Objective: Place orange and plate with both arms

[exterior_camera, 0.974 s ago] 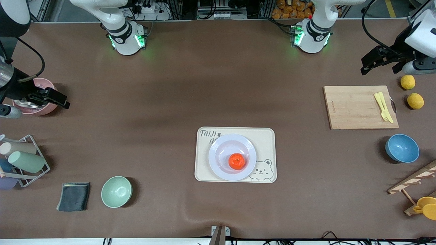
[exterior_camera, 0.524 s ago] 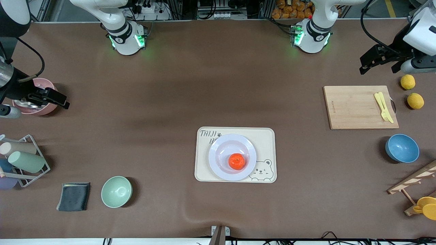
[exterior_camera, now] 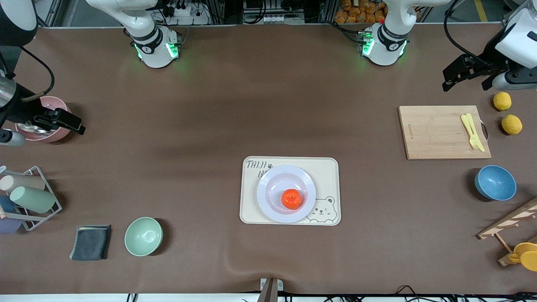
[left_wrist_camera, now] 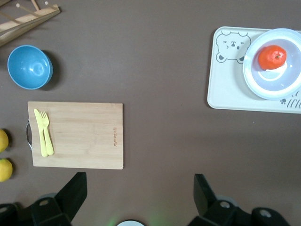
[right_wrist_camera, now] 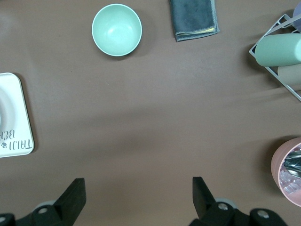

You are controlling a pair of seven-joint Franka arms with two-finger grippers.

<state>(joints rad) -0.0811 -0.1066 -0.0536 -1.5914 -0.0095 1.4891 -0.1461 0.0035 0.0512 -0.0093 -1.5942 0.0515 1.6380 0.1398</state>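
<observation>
The orange (exterior_camera: pixel 292 199) lies in the shallow centre of the plate (exterior_camera: pixel 267 184), which rests on a cream bear tray (exterior_camera: pixel 328 171) in the middle of the table. The left wrist view shows the orange (left_wrist_camera: pixel 272 57) on the plate (left_wrist_camera: pixel 282 89) too. My left gripper (exterior_camera: pixel 469 83) is open and empty, raised over the table beside the cutting board, far from the plate; its own view shows it (left_wrist_camera: pixel 139 186) wide open. My right gripper (exterior_camera: pixel 58 123) is open and empty over the pink bowl at the right arm's end; its own view shows it (right_wrist_camera: pixel 138 188) wide open.
A wooden cutting board (exterior_camera: pixel 436 132) with a yellow fork, two lemons (exterior_camera: pixel 502 101), a blue bowl (exterior_camera: pixel 495 182) and a wooden rack (exterior_camera: pixel 509 222) sit at the left arm's end. A pink bowl (exterior_camera: pixel 48 105), cup rack (exterior_camera: pixel 29 197), grey cloth (exterior_camera: pixel 90 242) and green bowl (exterior_camera: pixel 143 236) sit at the right arm's end.
My left gripper has barely moved. The right gripper, the orange and the plate have not moved.
</observation>
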